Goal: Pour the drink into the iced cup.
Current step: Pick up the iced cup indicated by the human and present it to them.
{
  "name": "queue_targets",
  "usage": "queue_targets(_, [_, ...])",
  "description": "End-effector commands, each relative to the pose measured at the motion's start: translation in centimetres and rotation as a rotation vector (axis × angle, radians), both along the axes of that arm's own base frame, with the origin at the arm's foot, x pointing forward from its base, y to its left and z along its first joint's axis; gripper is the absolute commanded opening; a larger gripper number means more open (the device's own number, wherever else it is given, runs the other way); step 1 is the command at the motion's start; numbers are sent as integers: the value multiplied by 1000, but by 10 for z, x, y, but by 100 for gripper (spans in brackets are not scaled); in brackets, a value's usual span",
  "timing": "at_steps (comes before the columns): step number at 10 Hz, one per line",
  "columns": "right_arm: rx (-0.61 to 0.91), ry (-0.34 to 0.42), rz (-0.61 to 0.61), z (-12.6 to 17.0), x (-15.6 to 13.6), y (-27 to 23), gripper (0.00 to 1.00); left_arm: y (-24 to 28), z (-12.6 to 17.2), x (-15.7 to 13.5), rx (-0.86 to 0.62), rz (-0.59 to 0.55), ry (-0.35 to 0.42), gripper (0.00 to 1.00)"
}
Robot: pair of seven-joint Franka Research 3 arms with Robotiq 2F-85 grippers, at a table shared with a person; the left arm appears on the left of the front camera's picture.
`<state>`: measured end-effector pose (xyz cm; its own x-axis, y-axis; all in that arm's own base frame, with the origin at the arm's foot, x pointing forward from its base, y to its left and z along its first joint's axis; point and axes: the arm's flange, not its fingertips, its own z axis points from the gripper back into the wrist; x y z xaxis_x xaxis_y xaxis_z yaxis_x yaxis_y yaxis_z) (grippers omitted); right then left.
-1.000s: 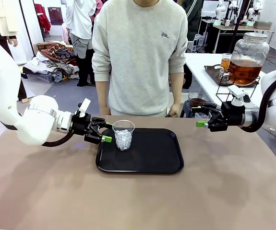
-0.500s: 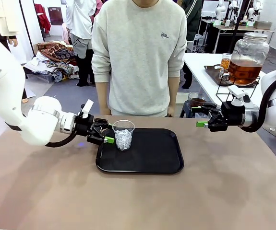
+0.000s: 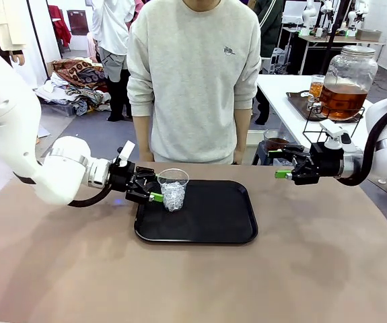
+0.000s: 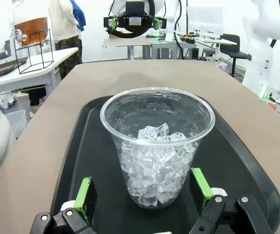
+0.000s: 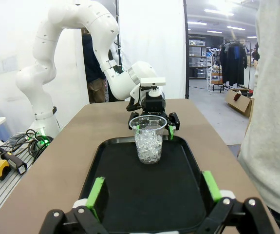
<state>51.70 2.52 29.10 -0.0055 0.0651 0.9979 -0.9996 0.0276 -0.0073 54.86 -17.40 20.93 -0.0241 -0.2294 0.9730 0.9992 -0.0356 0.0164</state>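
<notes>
Front view shows you the left fingers (image 3: 154, 197) spread wide, with the iced cup (image 3: 173, 190) standing upright between them on the end of the black tray (image 3: 213, 225) nearest those fingers. In the left wrist view you see one green pad (image 4: 84, 195) on each side of the cup's lower wall, close by but not pressing on it, and ice filling most of the cup.

Your right fingers (image 3: 284, 174) are spread too and hold nothing. They hover above the bench (image 3: 328, 269) just off the tray's other end, and the cup sits well ahead of their tips. Behind them a glass jar (image 3: 346, 81) of amber drink stands on a white side table (image 3: 280, 94). A person (image 3: 193, 81) stands beyond the cup.
</notes>
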Motion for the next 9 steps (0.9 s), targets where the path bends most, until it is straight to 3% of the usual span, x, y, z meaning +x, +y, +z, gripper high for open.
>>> queue_targets(1, [-6,1,2,4,3,2,100,-12,-2,5,-25,29,25,100])
queue_targets(9, [-6,1,2,4,3,2,100,-28,-3,1,-42,-13,45,100])
